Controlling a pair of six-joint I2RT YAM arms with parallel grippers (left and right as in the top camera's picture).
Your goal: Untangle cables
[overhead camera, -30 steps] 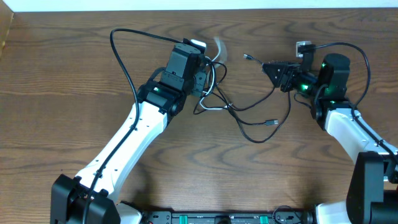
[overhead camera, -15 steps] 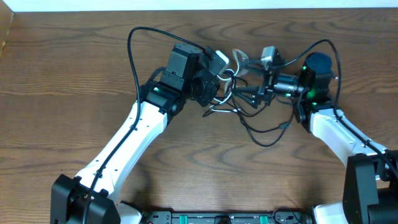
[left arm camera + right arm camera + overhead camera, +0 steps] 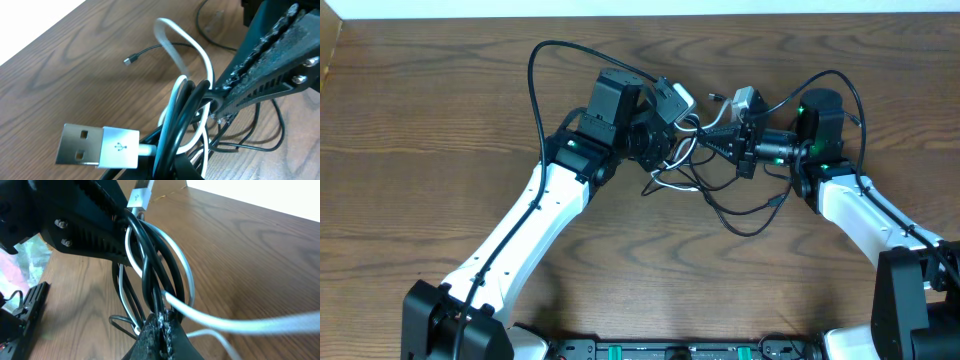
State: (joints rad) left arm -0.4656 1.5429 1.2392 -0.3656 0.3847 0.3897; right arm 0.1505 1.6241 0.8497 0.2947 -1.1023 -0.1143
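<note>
Where the overhead camera looks down on the wooden table (image 3: pixel 440 120), the left gripper (image 3: pixel 672 132) and right gripper (image 3: pixel 734 148) sit close together near the top centre. The cables (image 3: pixel 698 152) are knotted between them. Black loops trail from the knot onto the wood below, and a white strand lies under the left gripper.

Left wrist view: the white cable (image 3: pixel 202 55) and black cables (image 3: pixel 187 107) are bunched and lifted off the table. They rise from the bottom edge, where the left gripper is clamped on them. A white USB plug (image 3: pixel 100 146) juts left of the bunch. The right gripper, fingers pressed narrow, nips the bunch from the right. A small black plug (image 3: pixel 128 61) lies on the wood behind, apart.

Right wrist view: the right gripper's fingers are pinched together on the strands at the bottom. The black cables are twisted round the white one. The bundle runs up to the left gripper at upper left.
</note>
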